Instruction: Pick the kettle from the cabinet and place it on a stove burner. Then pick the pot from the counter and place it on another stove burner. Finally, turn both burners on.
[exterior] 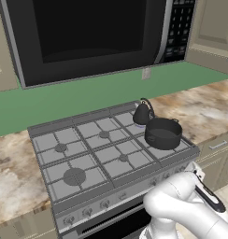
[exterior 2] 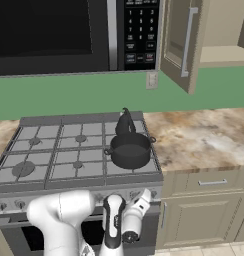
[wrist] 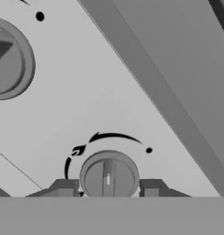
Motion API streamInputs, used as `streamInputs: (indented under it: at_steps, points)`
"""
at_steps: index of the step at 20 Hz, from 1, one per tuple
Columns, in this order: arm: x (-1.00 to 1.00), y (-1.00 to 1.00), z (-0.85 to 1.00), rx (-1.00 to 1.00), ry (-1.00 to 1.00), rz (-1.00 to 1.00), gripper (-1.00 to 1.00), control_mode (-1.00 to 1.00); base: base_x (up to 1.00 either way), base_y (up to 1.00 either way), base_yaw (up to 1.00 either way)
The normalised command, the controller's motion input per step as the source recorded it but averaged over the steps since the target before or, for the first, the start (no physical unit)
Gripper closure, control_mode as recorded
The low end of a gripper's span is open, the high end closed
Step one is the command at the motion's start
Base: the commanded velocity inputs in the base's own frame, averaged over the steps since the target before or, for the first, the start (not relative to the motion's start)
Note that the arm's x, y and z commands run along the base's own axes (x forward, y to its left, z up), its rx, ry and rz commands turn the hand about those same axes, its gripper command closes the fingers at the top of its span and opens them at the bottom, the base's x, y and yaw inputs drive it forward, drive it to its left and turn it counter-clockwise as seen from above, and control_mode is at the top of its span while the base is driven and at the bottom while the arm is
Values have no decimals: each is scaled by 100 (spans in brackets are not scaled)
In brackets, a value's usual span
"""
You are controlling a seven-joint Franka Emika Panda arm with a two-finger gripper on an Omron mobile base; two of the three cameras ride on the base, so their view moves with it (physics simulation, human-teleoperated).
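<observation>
Now | jaws (wrist: 108, 187) astride stove knob (wrist: 109, 176); kettle (exterior: 142, 113) behind pot (exterior: 163, 133)

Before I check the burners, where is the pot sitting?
The pot sits on the stove's front right burner grate, directly in front of the kettle, beside the counter.

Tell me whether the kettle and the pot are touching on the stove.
Cannot tell. In both base views the kettle sits right behind the pot, whose rim overlaps the kettle's base, so neither contact nor gap shows.
</observation>
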Motion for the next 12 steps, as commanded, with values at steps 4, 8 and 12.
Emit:
streamInputs:
  at_steps: [4,8,12]
  points:
    - [0,-10,0,-17,0,0,100,-100,0,0,0]
    - [0,-7,0,-16,0,0,100,-100,0,0,0]
    - [-1,3,0,-9,1,0,100,-100,0,0,0]
